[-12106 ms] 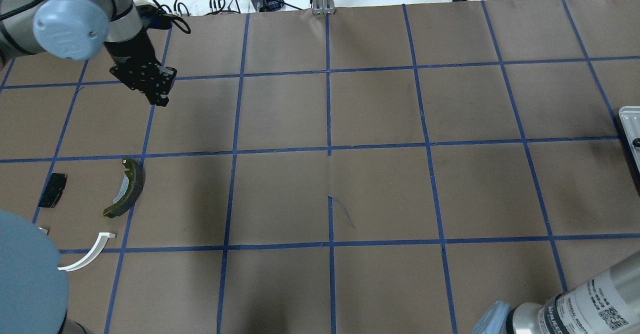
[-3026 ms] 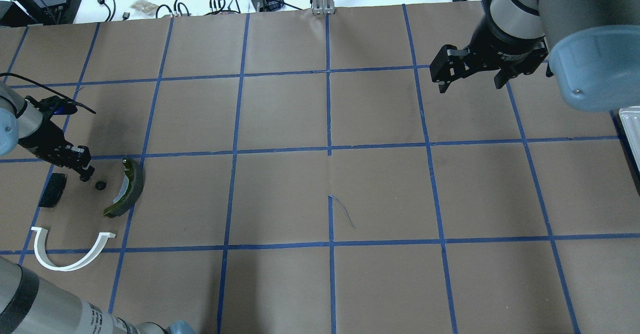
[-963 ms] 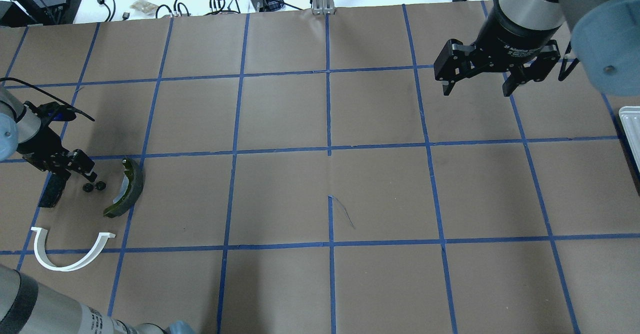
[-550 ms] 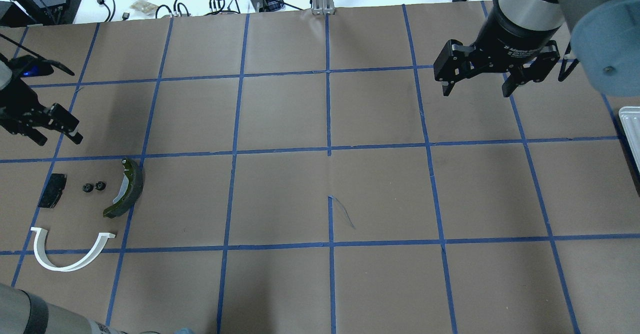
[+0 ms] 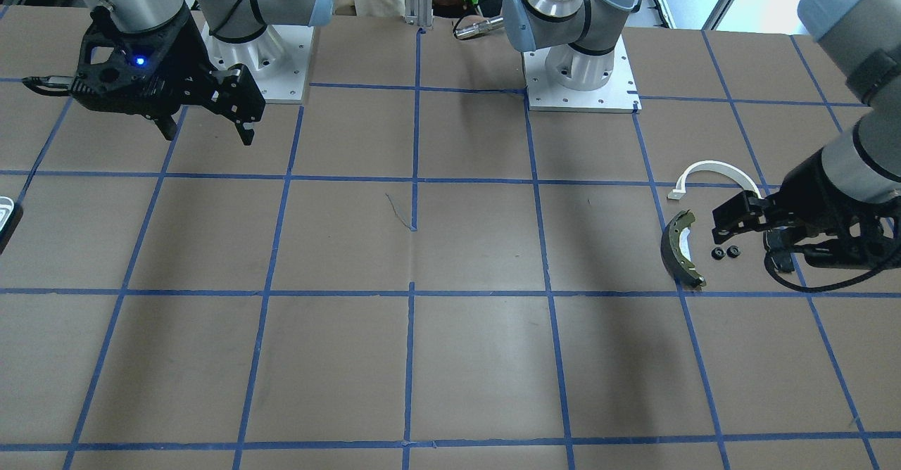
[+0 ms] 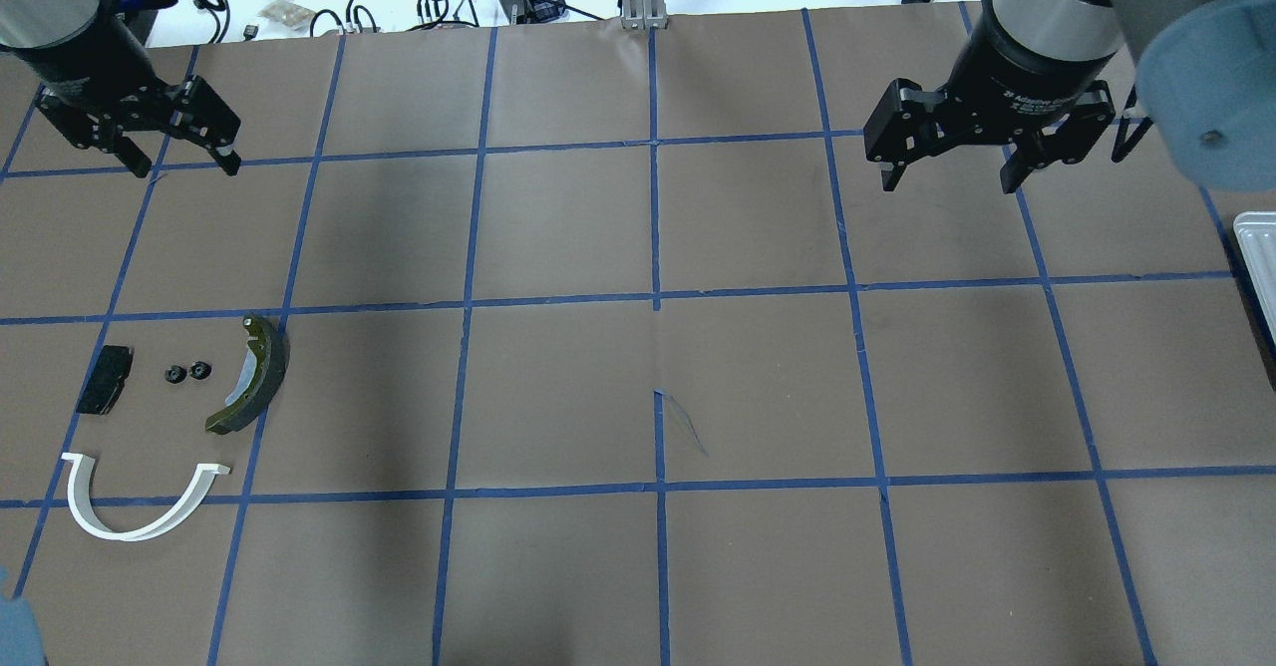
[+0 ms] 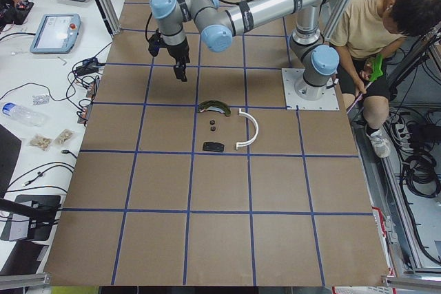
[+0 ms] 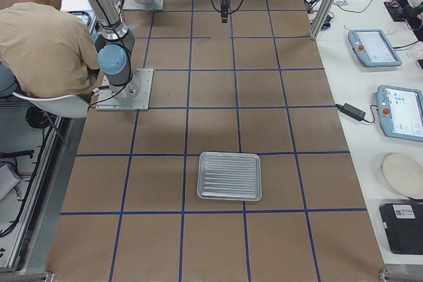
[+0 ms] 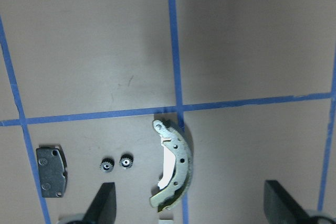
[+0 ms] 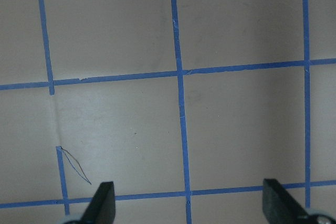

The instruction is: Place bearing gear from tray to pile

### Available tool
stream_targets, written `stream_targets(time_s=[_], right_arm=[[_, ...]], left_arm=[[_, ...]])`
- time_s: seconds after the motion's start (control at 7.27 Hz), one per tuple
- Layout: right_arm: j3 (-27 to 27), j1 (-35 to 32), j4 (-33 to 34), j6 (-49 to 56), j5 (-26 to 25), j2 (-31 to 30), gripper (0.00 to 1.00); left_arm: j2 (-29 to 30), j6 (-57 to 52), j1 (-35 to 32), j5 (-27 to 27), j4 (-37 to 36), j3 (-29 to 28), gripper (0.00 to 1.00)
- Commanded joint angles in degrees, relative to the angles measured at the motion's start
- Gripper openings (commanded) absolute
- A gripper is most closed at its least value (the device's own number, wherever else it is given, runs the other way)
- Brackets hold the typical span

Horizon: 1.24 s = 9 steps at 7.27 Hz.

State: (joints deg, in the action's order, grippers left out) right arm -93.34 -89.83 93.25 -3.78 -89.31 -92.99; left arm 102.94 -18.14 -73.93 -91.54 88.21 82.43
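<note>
The left gripper (image 6: 181, 163) hangs above the brown paper-covered table with blue tape grid lines (image 6: 558, 387). Its two black fingers are spread wide and nothing is between them. Two small black toothed bearing gears (image 6: 200, 371) lie side by side on the table, below this gripper and on the robot's side of it, well apart from its fingertips. In the left wrist view they show just beyond one fingertip (image 9: 105, 203). They rest within the pile, between a small black rectangular pad (image 6: 105, 393) and a curved olive-and-dark brake shoe (image 6: 254, 372), touching neither. A white semicircular plastic arc (image 6: 130, 535) lies farther toward the robot. The right gripper (image 6: 946, 185) is likewise spread wide and empty, raised over bare table. The ribbed silver metal tray (image 8: 230, 176) lies off to this gripper's outer side, well apart from it.
</note>
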Motion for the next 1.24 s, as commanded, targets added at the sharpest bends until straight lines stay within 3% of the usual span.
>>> stream_targets(time_s=[0.0, 0.28, 0.83, 1.1], right_arm=[[0.00, 0.00, 0.00, 0.09, 0.01, 0.09, 1.00], [0.00, 0.00, 0.00, 0.09, -0.07, 0.09, 1.00], [0.00, 0.00, 0.00, 0.26, -0.07, 0.00, 1.00], [-0.09, 0.00, 2.44, 0.09, 0.19, 0.18, 1.00]], left_arm=[[-3.08, 6.33, -8.83, 3.62, 0.12, 0.97, 1.00], [-4.58, 10.40, -13.86, 4.53, 0.56, 3.94, 1.00], [-10.99, 9.44, -13.88, 1.91, 0.21, 10.10, 1.00], [-11.71, 9.44, -13.79, 1.54, 0.20, 10.29, 1.00]])
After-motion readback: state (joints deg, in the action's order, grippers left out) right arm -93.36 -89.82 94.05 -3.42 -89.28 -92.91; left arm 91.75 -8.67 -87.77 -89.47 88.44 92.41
